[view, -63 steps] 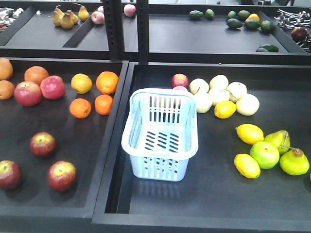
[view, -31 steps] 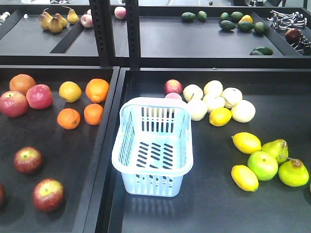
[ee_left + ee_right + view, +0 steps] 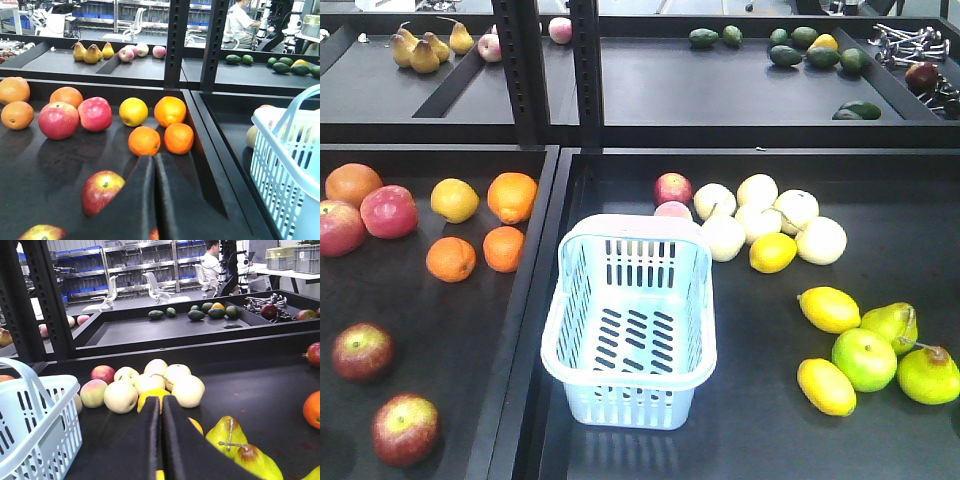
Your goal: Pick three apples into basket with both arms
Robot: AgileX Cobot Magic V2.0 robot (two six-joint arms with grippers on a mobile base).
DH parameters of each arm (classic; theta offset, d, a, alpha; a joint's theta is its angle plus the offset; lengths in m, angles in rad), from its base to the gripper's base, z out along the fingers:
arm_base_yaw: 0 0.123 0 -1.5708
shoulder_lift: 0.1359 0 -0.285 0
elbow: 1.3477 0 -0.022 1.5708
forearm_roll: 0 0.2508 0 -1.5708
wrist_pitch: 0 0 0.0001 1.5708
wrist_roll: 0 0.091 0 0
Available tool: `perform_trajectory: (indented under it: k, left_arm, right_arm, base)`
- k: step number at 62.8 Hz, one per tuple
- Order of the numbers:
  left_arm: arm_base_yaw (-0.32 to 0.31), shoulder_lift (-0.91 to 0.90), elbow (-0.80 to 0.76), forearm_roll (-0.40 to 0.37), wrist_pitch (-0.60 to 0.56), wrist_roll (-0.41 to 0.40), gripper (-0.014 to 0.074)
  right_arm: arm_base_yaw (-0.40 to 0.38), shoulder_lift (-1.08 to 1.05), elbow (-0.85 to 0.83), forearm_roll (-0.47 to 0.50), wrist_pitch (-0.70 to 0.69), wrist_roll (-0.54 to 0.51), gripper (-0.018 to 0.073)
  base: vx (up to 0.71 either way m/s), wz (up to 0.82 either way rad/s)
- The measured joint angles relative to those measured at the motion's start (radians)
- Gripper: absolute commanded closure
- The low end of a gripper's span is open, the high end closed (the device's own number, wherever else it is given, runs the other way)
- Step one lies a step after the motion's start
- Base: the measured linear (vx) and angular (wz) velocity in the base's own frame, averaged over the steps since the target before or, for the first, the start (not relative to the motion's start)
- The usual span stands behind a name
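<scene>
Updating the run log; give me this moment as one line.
basket: empty | apples: several seen, both trays | left gripper: shut, empty | right gripper: shut, empty

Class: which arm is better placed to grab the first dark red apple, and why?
Left. The left end effector hovers beside a dark apple in the left tray. The right end effector faces pale fruit and pears, with the basket between it and the apples.

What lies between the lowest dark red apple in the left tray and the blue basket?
In the front view, only bare tray floor and the black divider between the two trays separate the apple from the basket; no fruit.
</scene>
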Motion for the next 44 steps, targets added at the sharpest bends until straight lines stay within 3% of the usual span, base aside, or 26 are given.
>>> perform_trajectory:
  k: [44]
  left_arm:
    - [0.000, 0.000, 0.000, 0.000, 0.000, 0.000, 0.0603]
  right_arm:
    - [0.000, 0.000, 0.000, 0.000, 0.000, 0.000, 0.0564]
  base:
    - [0.02, 0.00]
